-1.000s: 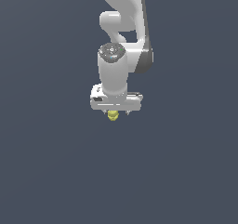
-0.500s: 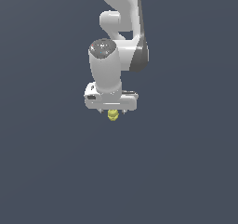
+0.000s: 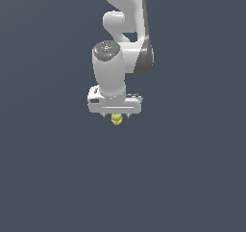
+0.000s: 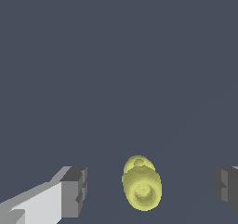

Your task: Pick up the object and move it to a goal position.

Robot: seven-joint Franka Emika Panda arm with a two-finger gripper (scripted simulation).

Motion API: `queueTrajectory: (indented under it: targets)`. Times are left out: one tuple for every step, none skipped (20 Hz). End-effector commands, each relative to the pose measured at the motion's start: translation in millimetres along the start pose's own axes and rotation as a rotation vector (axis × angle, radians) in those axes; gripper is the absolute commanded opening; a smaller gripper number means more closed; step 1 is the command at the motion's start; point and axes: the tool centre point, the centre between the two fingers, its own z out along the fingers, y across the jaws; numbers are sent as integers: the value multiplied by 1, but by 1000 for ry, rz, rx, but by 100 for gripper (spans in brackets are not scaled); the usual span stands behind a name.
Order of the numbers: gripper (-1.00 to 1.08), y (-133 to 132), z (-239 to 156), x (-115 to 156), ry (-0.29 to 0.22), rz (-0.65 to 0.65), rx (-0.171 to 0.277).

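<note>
While the white arm hangs over the flat dark grey surface (image 3: 53, 178) in the exterior view, we see its gripper (image 3: 115, 114) pointing down with the small yellow object (image 3: 116, 119) poking out just under the wide white hand body. Only the lower part of the object shows there; the finger stubs on either side of it are tiny and hard to read from that angle.

In the wrist view we get the clearer read. We see the object (image 4: 142, 188) as a lumpy yellow piece, a smaller knob at its far end and a rounder end with a dimple facing the camera. It sits between the two fingers, roughly midway, a bit nearer the white one with the dark grey pad (image 4: 74, 192). The other pad (image 4: 227, 188) shows only as a dark block at the picture's edge. Bare grey surface shows on both sides of the object, so we mark neither pad as touching it. The fingers are spread wide, with plenty of gap either side, nothing pinched.

We cannot tell from either view whether the object rests on the surface or sits slightly above it; no clear shadow shows. The gripper (image 4: 150, 190) is centred around it, fingers flanking it, apart from it.
</note>
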Motion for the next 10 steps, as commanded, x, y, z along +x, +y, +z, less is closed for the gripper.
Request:
queueTrajectory:
  targets:
    - [100, 1, 3, -3, 0, -22, -2]
    - [100, 1, 5, -4, 0, -33, -4]
    - [100, 2, 6, -6, 0, -47, -5]
    - [100, 2, 8, -7, 0, -61, -7]
    - [100, 3, 10, -9, -1, -77, -8]
    - [100, 3, 13, -11, -1, -95, -10]
    - [100, 4, 15, -14, -1, -114, -12]
    - [100, 5, 18, -16, -1, -134, -14]
    - [100, 5, 20, -19, -1, -156, -16]
    - [100, 6, 23, -22, -1, -179, -18]
